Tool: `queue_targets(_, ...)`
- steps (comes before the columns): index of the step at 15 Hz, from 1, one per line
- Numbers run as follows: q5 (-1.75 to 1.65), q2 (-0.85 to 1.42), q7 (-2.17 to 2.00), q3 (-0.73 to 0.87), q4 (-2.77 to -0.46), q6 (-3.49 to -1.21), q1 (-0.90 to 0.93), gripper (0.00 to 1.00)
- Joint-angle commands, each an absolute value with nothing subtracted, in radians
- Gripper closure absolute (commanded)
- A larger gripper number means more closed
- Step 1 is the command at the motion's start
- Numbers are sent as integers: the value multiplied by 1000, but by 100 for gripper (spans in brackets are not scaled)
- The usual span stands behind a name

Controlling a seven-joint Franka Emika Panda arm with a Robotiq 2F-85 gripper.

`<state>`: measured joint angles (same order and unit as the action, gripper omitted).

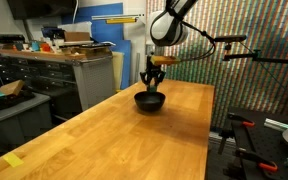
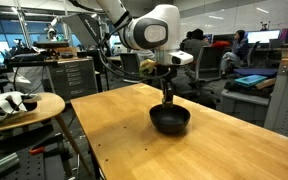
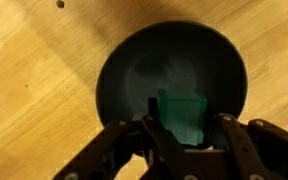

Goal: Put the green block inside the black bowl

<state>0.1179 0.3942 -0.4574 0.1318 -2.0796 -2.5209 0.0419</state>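
Wrist view first, and we're looking straight down into the black bowl [image 3: 114, 70], glossy and round, filling the middle of the frame on the wooden table [image 3: 34, 90]. Right over it sits the green block [image 3: 181, 115], tucked between the two dark fingers [image 3: 144, 135] of the gripper [image 3: 184, 128]. The fingers are pressed in against the block's sides, pinching it, with the bowl's dark floor showing behind it. From this angle I cannot tell whether the block touches the bottom of the bowl.

In both exterior views the arm comes down from above, wrist pointing straight at the tabletop. The gripper [image 1: 154, 80] hangs just over the bowl [image 1: 150, 101] near the far end of the table [image 1: 104, 140]. Seen from the other side, the gripper [image 2: 168, 97] has its fingertips dipping toward the bowl's rim [image 2: 170, 122]. The block itself is just a small green patch in the first of these wider shots and hard to make out in the second.

A strip of yellow tape [image 1: 12, 160] lies at the table's near corner, well apart from the bowl.
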Motion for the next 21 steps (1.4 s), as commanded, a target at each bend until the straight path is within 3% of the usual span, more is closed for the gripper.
queue_targets(1, 106, 487, -471, 127, -1995, -2522, 43, 82)
queue_targets(5, 112, 563, -457, 131, -1927, -2504, 34, 82)
queue_targets(6, 109, 576, -458, 134, -1913, -2501, 36, 32)
queue_targets(7, 110, 584, -456, 134, -1903, -2497, 35, 32)
queue_targets(11, 119, 573, -447, 131, -1899, -2489, 31, 2)
queue_targets(21, 68, 386, -355, 125, -2011, -2377, 38, 0)
